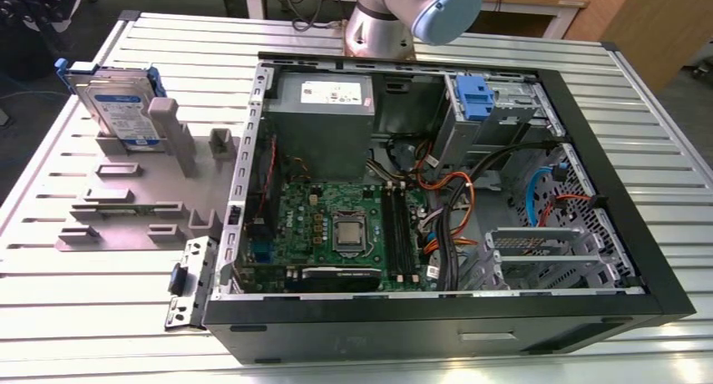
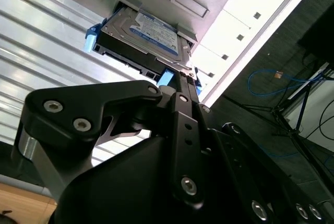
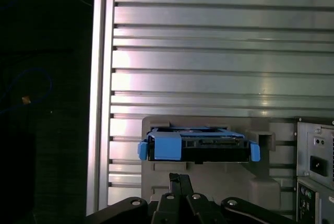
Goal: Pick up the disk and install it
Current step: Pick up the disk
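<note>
Closest to the lens in the first wrist view was the gripper [image 3: 179, 179]. Its two fingers were pressed together with nothing between them, pointed toward the disk [image 3: 198, 148] but stopping short of it.

In the exterior view, the slatted metal table [image 1: 100, 317] carried everything. The open computer case [image 1: 446, 321] took up the centre and right of the frame, with its board and cables exposed. A grey holder block [image 1: 134, 204] lay at the left, just beside the case. The disk stood on edge in a slot of that block, at the upper left of the frame and well apart from the case. A small blue latch [image 1: 473, 96] sat in the drive bay at the case's upper right.

The disk would likely handle as a stiff, dense slab, heavy for its bulk, with smooth metal faces that could slip — and it probably would not tolerate knocks. Its blue plastic rails looked likely to flex. The sounder hold seemed to be across the two flat faces, near the middle of the free edge that stood out of the slot.
</note>
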Controlling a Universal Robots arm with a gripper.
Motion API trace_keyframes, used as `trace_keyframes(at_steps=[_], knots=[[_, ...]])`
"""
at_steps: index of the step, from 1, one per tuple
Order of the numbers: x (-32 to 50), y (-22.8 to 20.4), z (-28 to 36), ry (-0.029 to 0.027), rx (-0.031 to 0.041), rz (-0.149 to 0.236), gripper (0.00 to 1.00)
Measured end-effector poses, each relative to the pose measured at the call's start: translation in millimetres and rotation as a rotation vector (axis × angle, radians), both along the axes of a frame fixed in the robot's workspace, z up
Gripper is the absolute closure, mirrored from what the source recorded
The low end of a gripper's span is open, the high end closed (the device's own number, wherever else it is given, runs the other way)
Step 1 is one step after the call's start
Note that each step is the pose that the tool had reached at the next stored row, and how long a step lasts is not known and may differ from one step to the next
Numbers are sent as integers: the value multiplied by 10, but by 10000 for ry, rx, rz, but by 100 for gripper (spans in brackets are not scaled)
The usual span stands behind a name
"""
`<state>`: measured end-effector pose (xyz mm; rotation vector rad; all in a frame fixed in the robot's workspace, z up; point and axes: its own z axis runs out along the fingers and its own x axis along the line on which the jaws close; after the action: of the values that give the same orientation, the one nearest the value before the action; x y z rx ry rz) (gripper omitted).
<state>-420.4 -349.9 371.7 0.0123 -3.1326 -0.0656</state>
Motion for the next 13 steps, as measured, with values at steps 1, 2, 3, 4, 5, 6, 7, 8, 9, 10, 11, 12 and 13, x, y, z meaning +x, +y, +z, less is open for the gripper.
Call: trace_keyframes(at_steps=[1,2,3,4,5,6,7,8,9,10,11,12,13], knots=[[0,0,0,0,0,2,89],[0,0,0,0,0,6,89],[0,0,0,0,0,12,89],[0,0,0,0,0,20,89],[0,0,0,0,0,30,89],[0,0,0,0,0,44,89],[0,0,0,-1,0,61,89],[0,0,0,-1,0,84,89],[0,0,0,0,1,113,89],[0,0,0,0,0,145,89],[0,0,0,0,0,179,89],[0,0,0,-1,0,217,89],[0,0,0,0,0,251,89]])
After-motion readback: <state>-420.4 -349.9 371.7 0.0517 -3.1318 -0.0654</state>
